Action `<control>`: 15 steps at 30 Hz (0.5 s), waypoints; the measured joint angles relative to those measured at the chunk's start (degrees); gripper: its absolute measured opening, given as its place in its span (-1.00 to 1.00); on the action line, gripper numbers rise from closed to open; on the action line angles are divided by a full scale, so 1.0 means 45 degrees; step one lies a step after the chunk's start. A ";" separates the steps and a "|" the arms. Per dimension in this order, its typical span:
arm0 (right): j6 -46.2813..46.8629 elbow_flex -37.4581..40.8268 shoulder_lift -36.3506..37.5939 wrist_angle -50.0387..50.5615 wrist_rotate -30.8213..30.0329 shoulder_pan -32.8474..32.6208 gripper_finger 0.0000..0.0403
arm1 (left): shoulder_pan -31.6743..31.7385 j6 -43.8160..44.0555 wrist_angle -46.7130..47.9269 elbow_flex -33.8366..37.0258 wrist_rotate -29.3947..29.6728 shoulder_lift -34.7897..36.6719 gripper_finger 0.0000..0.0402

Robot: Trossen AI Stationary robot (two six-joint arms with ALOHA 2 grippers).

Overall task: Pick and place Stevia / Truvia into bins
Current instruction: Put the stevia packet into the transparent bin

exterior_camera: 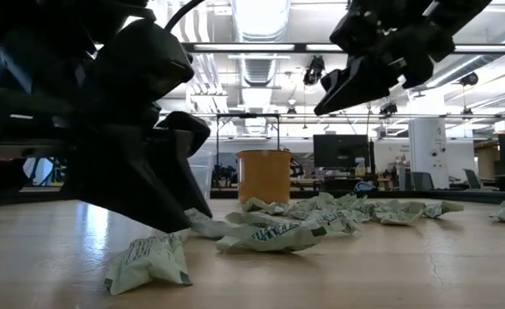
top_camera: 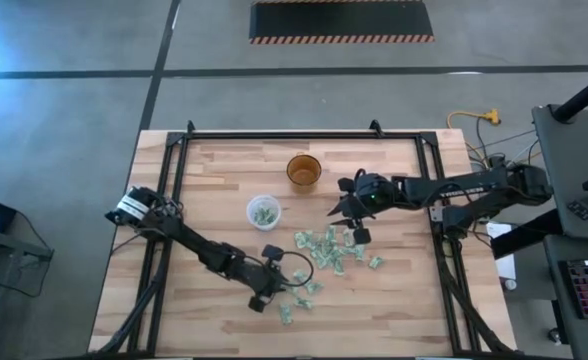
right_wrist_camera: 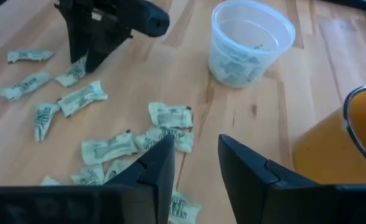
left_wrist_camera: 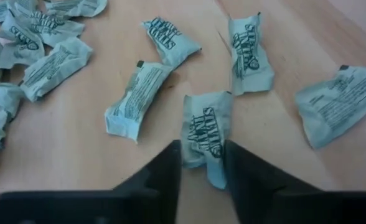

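Many pale green and white Stevia sachets point(top_camera: 329, 250) lie scattered on the wooden table, right of centre and toward the near edge. Near that edge my left gripper point(top_camera: 288, 288) is low, closed around one sachet point(left_wrist_camera: 205, 134) that lies flat on the wood. My right gripper point(right_wrist_camera: 195, 162) hangs mostly shut and empty above the far part of the pile, near the amber cup point(top_camera: 303, 171). The translucent whitish cup point(right_wrist_camera: 253, 40) stands upright on the table with a few sachets inside. My left gripper has one sachet between its two fingers, which meet the two long edges point(left_wrist_camera: 198, 158) at the end nearer the gripper. The fingers slant down from the table's left and lie along the sachet. The sachet still lies flat on the table.
Loose sachets point(left_wrist_camera: 136, 99) lie close around the held one on both sides. The amber cup point(right_wrist_camera: 351, 137) stands just beside my right gripper, toward the far edge. A black frame point(top_camera: 304, 135) borders the table.
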State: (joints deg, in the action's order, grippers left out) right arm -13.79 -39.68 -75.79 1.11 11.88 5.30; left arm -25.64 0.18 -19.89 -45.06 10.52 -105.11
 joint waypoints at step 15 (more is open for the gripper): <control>-0.0198 -0.1356 -0.4681 -0.3065 0.2770 -0.0015 -0.36 | -0.0576 -0.0112 0.2547 0.0041 0.3208 0.2137 -0.99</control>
State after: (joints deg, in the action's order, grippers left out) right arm -14.69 -45.78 -96.86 -12.68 24.35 5.23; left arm -28.24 -0.32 -8.43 -44.88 24.95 -95.49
